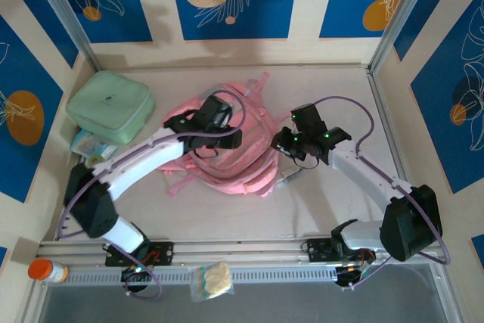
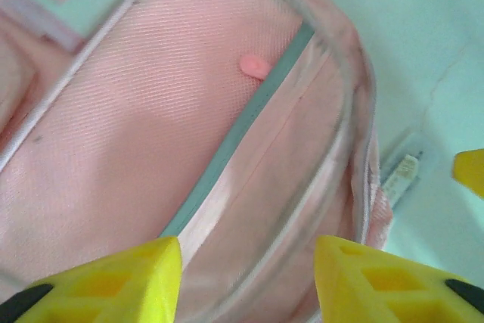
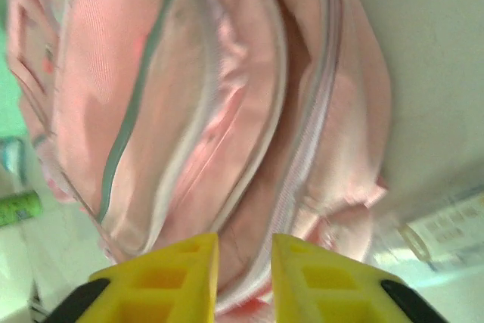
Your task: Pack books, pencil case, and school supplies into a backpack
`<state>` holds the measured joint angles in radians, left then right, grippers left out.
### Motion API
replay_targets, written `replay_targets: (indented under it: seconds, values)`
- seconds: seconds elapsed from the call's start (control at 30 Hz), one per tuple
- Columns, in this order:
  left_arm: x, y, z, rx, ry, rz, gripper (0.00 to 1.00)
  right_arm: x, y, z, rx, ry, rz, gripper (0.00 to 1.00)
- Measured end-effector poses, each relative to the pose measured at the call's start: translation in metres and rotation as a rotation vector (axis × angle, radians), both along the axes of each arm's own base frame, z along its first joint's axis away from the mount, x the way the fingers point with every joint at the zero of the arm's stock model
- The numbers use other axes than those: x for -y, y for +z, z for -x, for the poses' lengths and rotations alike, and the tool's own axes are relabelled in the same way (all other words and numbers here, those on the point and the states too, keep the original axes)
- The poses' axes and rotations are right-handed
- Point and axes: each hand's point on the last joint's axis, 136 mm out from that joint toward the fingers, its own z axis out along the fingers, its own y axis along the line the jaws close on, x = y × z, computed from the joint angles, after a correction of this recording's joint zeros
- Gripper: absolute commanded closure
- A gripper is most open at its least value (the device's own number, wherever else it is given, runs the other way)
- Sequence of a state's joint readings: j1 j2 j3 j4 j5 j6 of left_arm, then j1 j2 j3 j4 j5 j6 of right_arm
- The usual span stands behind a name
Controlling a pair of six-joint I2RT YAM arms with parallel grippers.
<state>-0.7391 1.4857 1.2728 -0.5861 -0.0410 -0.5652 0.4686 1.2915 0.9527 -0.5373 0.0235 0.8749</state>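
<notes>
Bright, even overhead light leaves soft shadows on the bench point(image 1: 318, 209). Wrist views look washed out and green-tinted, the backpack point(image 2: 151, 149) blurred close up.

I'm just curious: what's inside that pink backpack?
The front panel of the backpack is pink fabric with a teal stripe; whatever lies deeper is covered by the cloth.

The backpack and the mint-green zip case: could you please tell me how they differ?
The backpack is pink, the mint-green zip case pale green. The backpack is larger and rumpled; the case is a neat rounded rectangle. The backpack sits central, the case far left. Both look soft-sided.
</notes>
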Motion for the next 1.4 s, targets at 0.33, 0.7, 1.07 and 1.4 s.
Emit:
replay_targets:
  seconds: [0.33,0.7,1.07,1.4]
  values:
    - [-0.113,-0.045,0.006,-0.072,0.406,0.131,0.40,-0.050,-0.033,0.057,-0.169,0.192,0.004,0.62]
    - [-0.137,-0.091,-0.016,-0.145,0.622,0.206,0.56,-0.070,-0.052,0.066,-0.222,0.216,0.015,0.63]
    - [-0.129,-0.135,-0.026,-0.240,0.656,0.210,0.65,-0.072,-0.059,0.062,-0.219,0.182,-0.007,0.63]
    - [-0.114,-0.138,-0.043,-0.239,0.677,0.310,1.00,-0.067,-0.066,0.039,-0.194,0.168,-0.001,0.63]
